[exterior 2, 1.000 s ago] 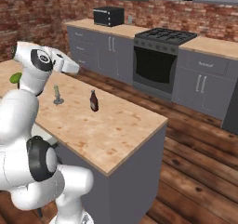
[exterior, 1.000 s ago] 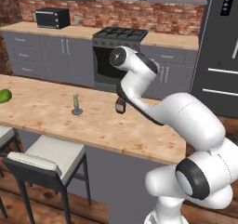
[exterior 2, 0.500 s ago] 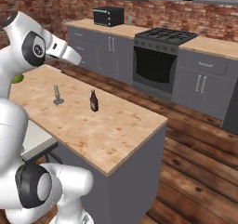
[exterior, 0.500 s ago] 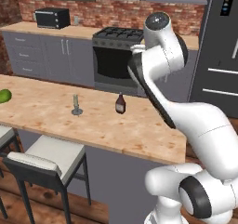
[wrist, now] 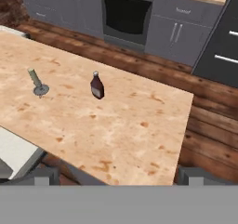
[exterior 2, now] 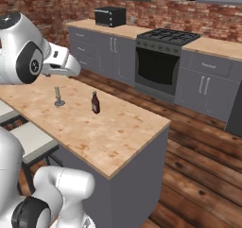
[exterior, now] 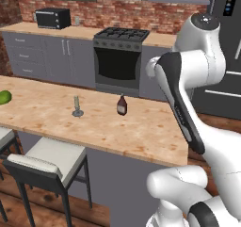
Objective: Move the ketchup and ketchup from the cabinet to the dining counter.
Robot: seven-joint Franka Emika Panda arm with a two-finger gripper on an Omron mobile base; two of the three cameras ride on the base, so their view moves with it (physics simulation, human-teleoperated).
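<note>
You have one ketchup bottle (wrist: 96,86) standing on the dining counter (wrist: 139,135), well below and ahead of the tool; the tool is released. Swinging away for the second risks clipping it.

One ketchup bottle (exterior: 122,104) (exterior 2: 95,102) (wrist: 96,85) stands upright on the dining counter (exterior: 141,132) (exterior 2: 113,137) (wrist: 139,135). One slim grey-green stemmed item (exterior: 77,107) (exterior 2: 58,97) (wrist: 37,82) on a round base stands near it on the same top. One green object (exterior: 4,97) lies at the counter's far left edge. One pale-seated stool (exterior: 44,158) sits complete before the counter, with part of a second (exterior: 4,136) at the left margin. One stove (exterior: 120,56) (exterior 2: 163,61), one microwave (exterior: 53,18) (exterior 2: 110,16) and one dark refrigerator (exterior: 226,52) line the brick wall.
</note>
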